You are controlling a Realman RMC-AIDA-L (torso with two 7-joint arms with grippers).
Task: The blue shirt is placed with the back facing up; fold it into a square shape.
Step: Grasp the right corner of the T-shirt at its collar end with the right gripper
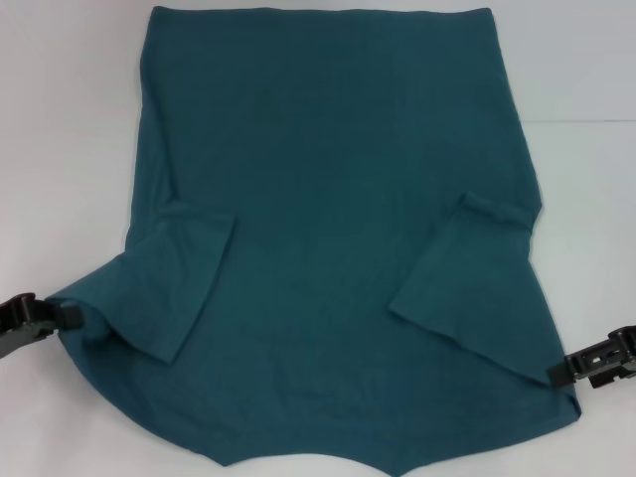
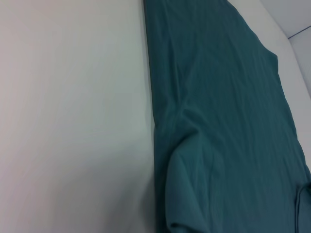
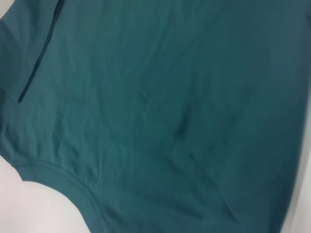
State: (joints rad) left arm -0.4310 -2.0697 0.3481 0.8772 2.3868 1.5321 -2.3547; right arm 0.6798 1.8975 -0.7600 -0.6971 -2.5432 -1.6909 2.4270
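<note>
The blue shirt (image 1: 338, 199) lies plain side up on the white table (image 1: 60, 99), hem at the far end and neck end near me. Both short sleeves are folded inward onto the body, the left sleeve (image 1: 189, 288) and the right sleeve (image 1: 467, 278). My left gripper (image 1: 68, 316) is at the shirt's near-left shoulder edge, where the cloth is drawn out to a point and slightly raised. My right gripper (image 1: 556, 375) is at the near-right shoulder edge. The left is shut on the cloth; the right is open. The shirt also shows in the left wrist view (image 2: 228, 121) and the right wrist view (image 3: 170, 97).
Bare white table surface shows left of the shirt (image 2: 73, 121) and at its ribbed edge (image 3: 39, 208). The table's far right edge shows in the left wrist view (image 2: 291, 39). No other objects are in view.
</note>
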